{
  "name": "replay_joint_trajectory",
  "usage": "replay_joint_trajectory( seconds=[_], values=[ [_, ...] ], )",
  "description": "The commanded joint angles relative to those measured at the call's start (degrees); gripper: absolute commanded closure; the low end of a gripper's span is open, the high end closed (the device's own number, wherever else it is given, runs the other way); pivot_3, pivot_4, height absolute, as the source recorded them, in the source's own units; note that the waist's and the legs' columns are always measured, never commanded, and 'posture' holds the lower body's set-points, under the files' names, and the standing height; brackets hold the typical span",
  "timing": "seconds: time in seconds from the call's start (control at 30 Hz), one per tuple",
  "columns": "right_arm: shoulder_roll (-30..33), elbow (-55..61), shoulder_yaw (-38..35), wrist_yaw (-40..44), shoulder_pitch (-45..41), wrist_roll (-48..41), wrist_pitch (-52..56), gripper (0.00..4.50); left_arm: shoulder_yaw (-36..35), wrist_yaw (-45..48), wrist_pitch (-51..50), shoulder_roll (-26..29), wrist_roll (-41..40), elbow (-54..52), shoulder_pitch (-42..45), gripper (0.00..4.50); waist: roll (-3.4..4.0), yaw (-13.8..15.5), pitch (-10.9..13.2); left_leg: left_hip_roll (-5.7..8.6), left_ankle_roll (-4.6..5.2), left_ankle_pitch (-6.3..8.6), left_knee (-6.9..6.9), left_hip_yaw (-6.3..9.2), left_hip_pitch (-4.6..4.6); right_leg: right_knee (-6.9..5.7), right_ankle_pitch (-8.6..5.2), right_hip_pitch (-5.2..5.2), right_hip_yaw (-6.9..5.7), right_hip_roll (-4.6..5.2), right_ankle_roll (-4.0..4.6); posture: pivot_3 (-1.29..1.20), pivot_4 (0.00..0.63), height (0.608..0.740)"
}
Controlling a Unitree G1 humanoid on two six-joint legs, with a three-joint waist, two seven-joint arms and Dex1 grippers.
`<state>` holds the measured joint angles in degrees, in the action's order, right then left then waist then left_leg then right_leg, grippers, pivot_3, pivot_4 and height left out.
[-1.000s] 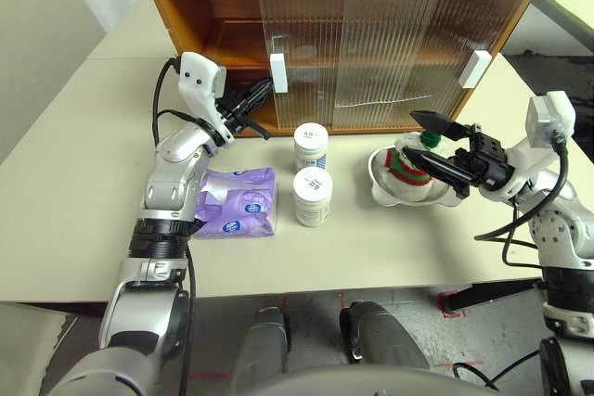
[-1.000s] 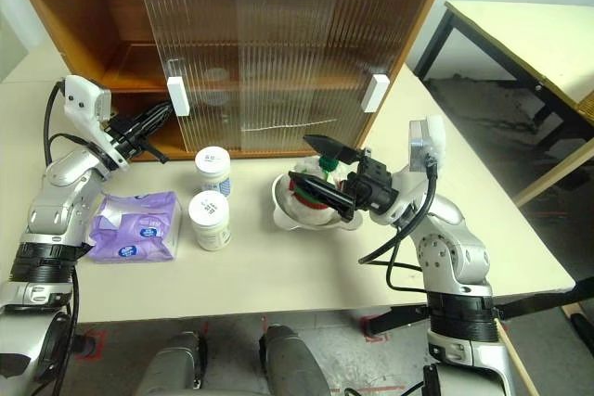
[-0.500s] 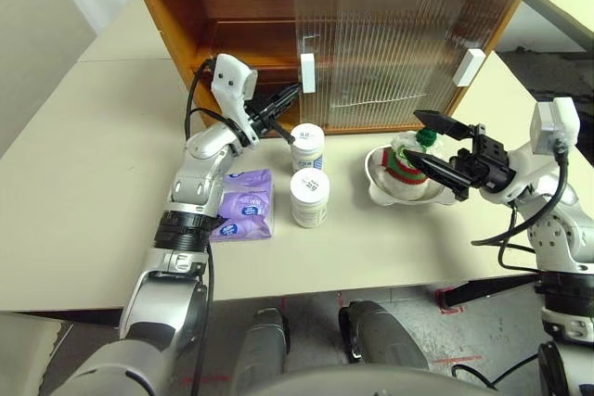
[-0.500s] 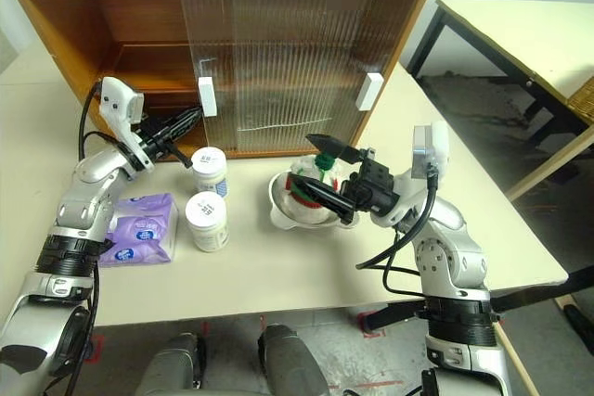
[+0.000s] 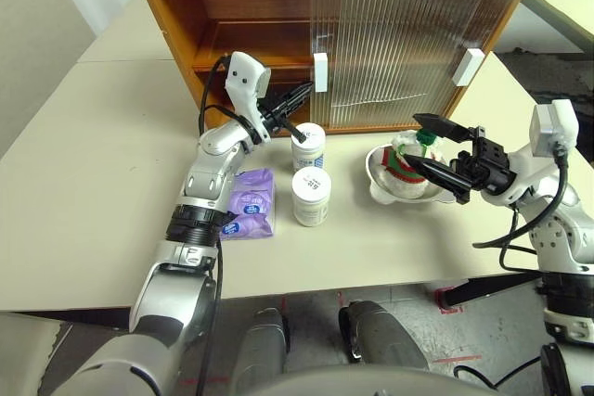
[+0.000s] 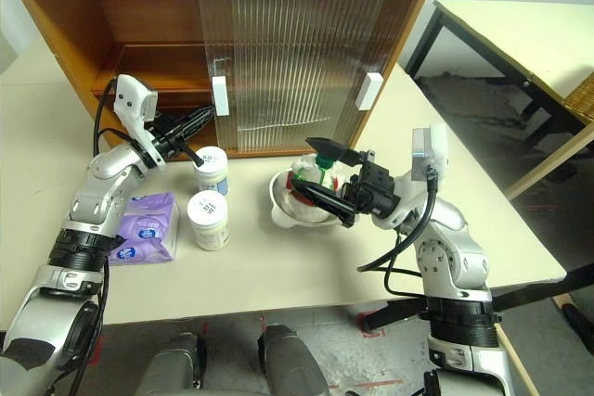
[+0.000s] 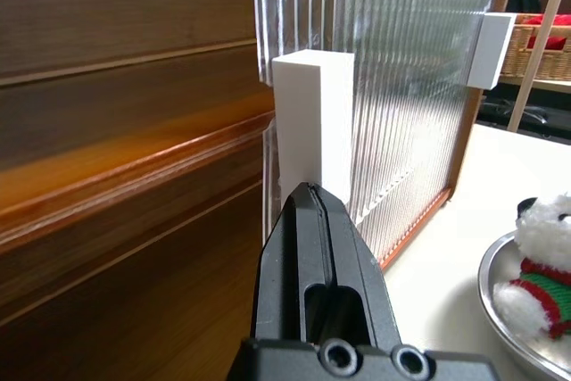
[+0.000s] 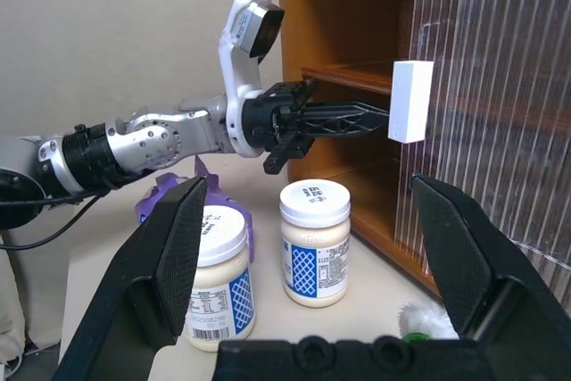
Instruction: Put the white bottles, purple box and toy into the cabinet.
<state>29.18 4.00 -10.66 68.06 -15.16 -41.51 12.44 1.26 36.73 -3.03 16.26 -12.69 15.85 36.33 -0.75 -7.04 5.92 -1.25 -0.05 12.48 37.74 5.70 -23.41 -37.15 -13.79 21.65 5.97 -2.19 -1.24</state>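
Observation:
The wooden cabinet (image 5: pixel 176 6) stands at the back of the table, its left side uncovered. My left gripper (image 5: pixel 304 92) is shut, its tips pressed against the white handle (image 7: pixel 312 104) of the left sliding door. Two white bottles (image 5: pixel 309 146) (image 5: pixel 312 197) stand in front of the cabinet, one behind the other. The purple box (image 5: pixel 249 203) lies flat to their left, under my left forearm. The toy (image 5: pixel 404 159) sits in a metal bowl (image 5: pixel 379 185). My right gripper (image 5: pixel 415 141) hangs open just over the toy, with nothing in it.
The right sliding door is shut, with its own white handle (image 5: pixel 467 67). Two bare wooden shelves (image 5: pixel 251 39) show in the cabinet's uncovered left part. Another table (image 6: pixel 520 34) stands at the far right. Free tabletop lies left of the purple box.
My left gripper has moved right against the handle, and the left door has slid right with it, uncovering more of the shelves. The right arm has kept still.

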Motion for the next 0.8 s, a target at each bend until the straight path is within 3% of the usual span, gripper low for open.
replay_joint_trajectory(
  seconds=[0.03,0.13,0.23,0.43,0.6,0.7,0.8],
  values=[
    [0.3,-0.3,0.4,0.4,0.4,0.9,-0.4,0.0,0.5,0.0,0.5,0.0,0.9,-0.3,0.2,4.48,0.0,0.0,0.0,0.0,0.0,0.0,0.02,0.0,0.0,0.0,0.0,-0.01,0.01,0.01,0.0,-0.25,0.106,0.74],
    [0.3,0.0,0.9,0.1,0.6,1.3,-0.3,0.0,-1.0,-1.2,-0.7,1.3,0.4,-3.4,-1.8,4.48,0.0,-0.1,0.0,-0.01,0.0,0.0,0.01,-0.01,0.0,0.0,0.02,0.01,0.02,0.01,0.01,-0.25,0.106,0.74],
    [0.2,0.7,0.9,-0.4,0.4,1.2,0.3,0.0,-3.0,-1.5,-3.4,3.5,-1.3,-8.3,-4.8,3.93,0.01,-0.5,0.0,0.0,0.0,0.03,-0.02,-0.03,-0.01,0.0,0.0,0.04,0.02,-0.02,0.02,-0.25,0.104,0.74],
    [0.8,0.2,1.7,0.1,-1.3,1.5,0.7,0.0,-10.0,0.9,-18.1,14.8,-7.5,-21.1,-14.1,1.88,0.07,-1.6,0.0,0.01,-0.09,0.08,-0.09,-0.33,-0.06,0.0,-0.05,0.16,-0.06,-0.13,0.12,-0.23,0.102,0.74],
    [1.1,0.1,2.3,0.1,-2.9,1.5,1.6,0.0,-19.7,2.8,-36.5,25.1,-18.6,-29.4,-21.4,0.02,0.09,-1.4,0.0,-0.12,-0.14,0.05,-0.18,-0.09,-0.25,-0.04,0.22,0.52,-0.04,-0.1,0.65,-0.22,0.105,0.74],
    [1.4,-1.1,2.7,0.5,-3.5,2.2,1.5,0.0,-24.1,6.7,-47.8,34.2,-23.5,-35.2,-29.3,0.02,0.14,-1.3,-0.1,-0.44,-0.18,0.07,-0.28,-0.01,-0.4,-0.04,0.41,0.83,0.1,0.01,1.05,-0.21,0.105,0.74],
    [1.6,-1.8,2.9,1.0,-3.7,2.2,1.4,0.0,-28.5,6.2,-56.8,37.5,-28.6,-37.3,-32.9,0.02,0.17,-0.6,-0.1,-0.59,-0.3,0.08,-0.5,-0.1,-0.51,-0.04,0.4,1.18,0.29,0.06,1.25,-0.21,0.109,0.74]
  ],
)
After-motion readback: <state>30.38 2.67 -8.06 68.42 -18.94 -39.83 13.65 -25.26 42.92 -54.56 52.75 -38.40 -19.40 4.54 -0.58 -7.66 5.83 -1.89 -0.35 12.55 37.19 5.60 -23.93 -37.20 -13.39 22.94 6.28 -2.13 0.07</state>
